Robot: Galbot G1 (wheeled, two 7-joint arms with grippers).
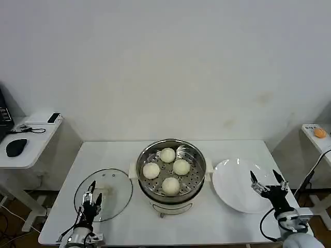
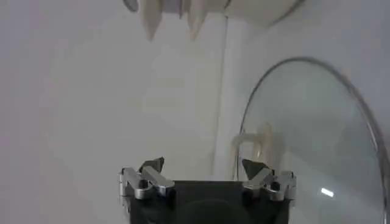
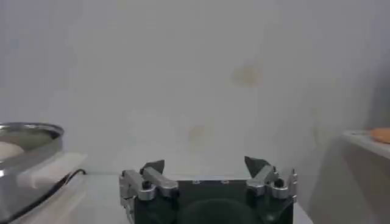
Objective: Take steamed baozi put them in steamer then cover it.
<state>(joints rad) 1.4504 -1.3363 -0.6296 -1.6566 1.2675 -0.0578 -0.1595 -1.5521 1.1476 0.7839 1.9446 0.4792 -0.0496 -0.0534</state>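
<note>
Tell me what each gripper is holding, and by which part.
Nothing. The left gripper is open above the lid; the right gripper is open over the plate.

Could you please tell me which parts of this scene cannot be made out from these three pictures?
- Steamer: the base's front is mostly hidden under the pot in the head view; the right wrist view's edge cuts off most of it.
- Glass lid: the left gripper partly hides its handle in the head view; the left wrist view's edge cuts off its rim.
- White plate: the right gripper covers part of its near-right edge in the head view.
</note>
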